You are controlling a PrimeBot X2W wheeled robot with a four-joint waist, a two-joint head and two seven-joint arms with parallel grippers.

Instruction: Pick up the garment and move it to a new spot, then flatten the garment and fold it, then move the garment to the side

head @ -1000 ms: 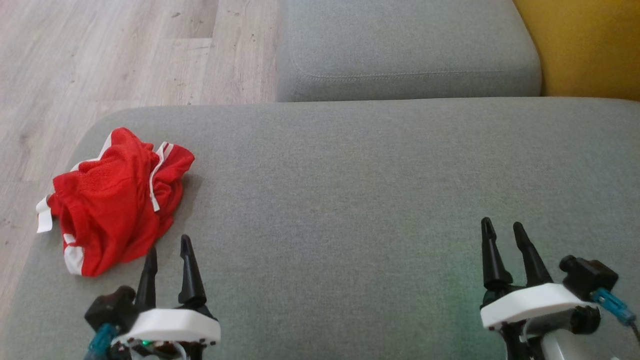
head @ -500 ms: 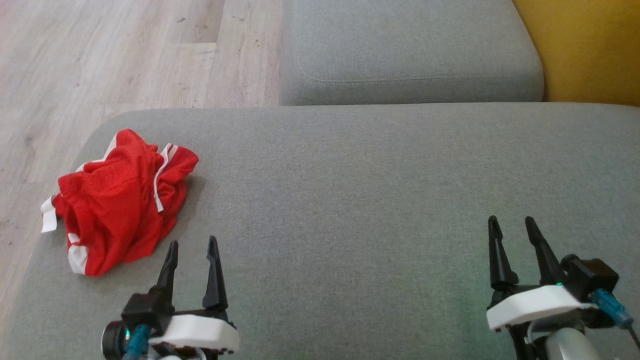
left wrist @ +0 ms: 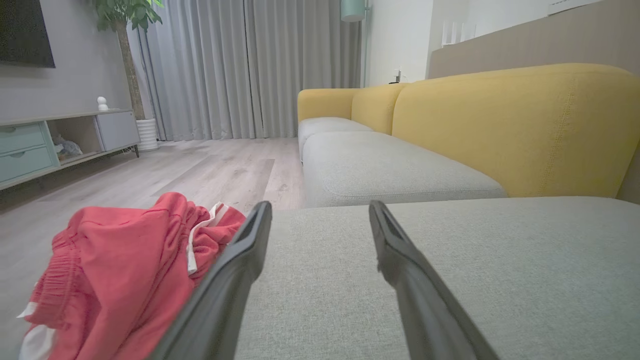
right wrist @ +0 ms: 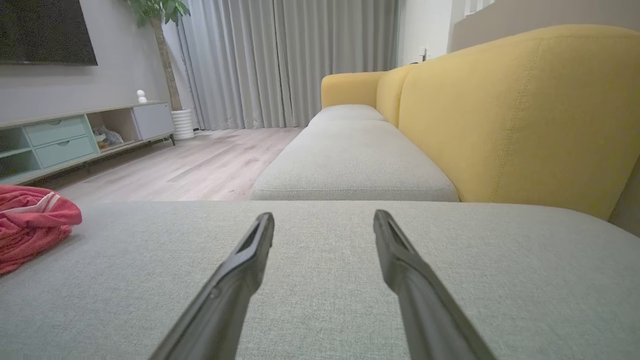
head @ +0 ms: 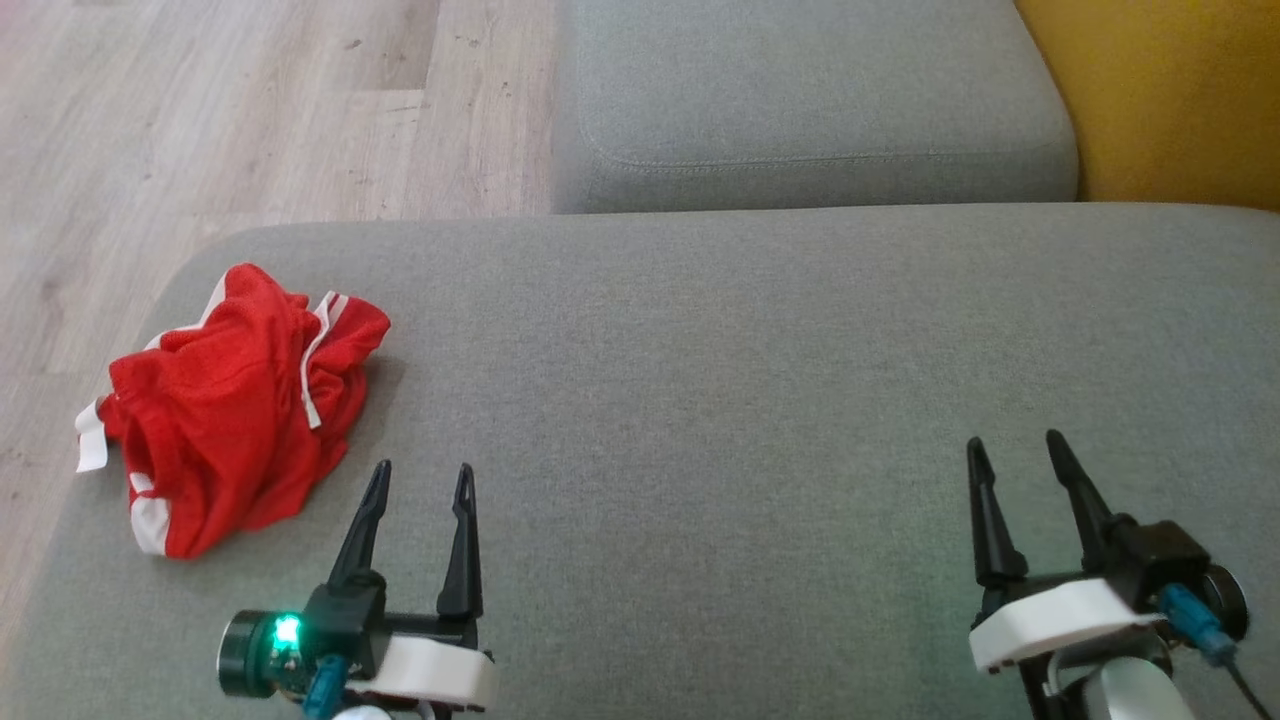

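Grey woven fabric covers the broad sofa seat [head: 760, 400] that takes up most of the head view. A crumpled red garment [head: 230, 410] with white stripes lies near the seat's left corner, close to the edge, with pale wooden floor [head: 250, 110] beyond it. The left gripper [head: 424, 467] is just to the right of the garment's near end and clear of it, its two dark fingers spread with nothing between them. The right gripper [head: 1012, 440] is well apart from it, over bare fabric on the right, likewise spread and empty. Past the seat lies a second grey cushion [head: 800, 90], with a yellow backrest [head: 1170, 90] at the upper right.

From the left wrist, the garment bulks up at the lower left beside one finger. The room opens behind it: long grey curtains [left wrist: 250, 70], a leafy plant [left wrist: 125, 15] in a white pot [left wrist: 146, 135], a low cabinet [left wrist: 30, 145] with pale green drawers and a dark screen [left wrist: 25, 30] above it.

From the right wrist, the fingers gape over plain grey weave, and the garment sits at the far left edge.
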